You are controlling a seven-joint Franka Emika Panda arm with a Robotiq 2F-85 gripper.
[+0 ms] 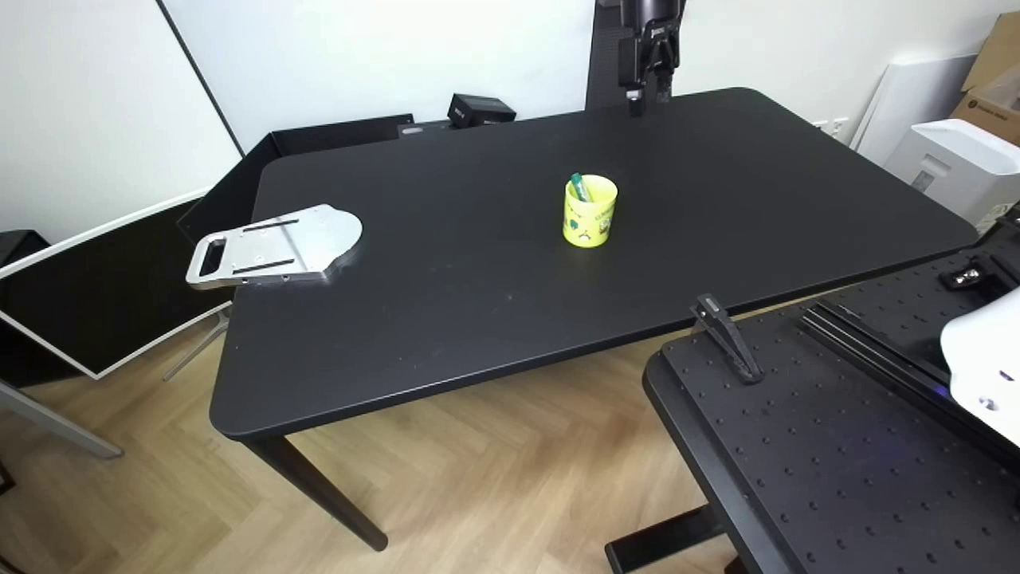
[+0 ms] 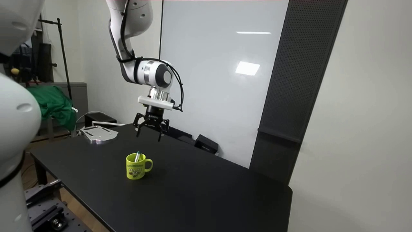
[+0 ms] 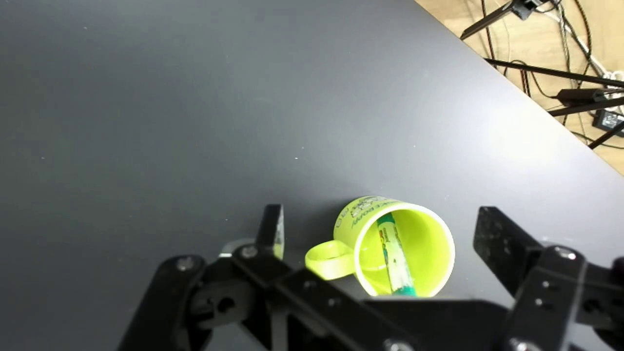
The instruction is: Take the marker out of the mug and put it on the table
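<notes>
My gripper [image 2: 148, 137] hangs above the table [image 1: 446, 303], and its two fingers [image 3: 499, 246] stand wide apart. In the wrist view, the mug [image 3: 423, 243] appears between these fingers, but it is lower than them. It stands upright on the table. The marker [image 3: 396, 261] is inside the mug, in a tilted position, and in both exterior views its end rises over the rim. Farther away, a flat white-grey plate [image 1: 299, 239] lies at the table's edge, and a perforated black platform [image 1: 845, 446] is beside the table.
</notes>
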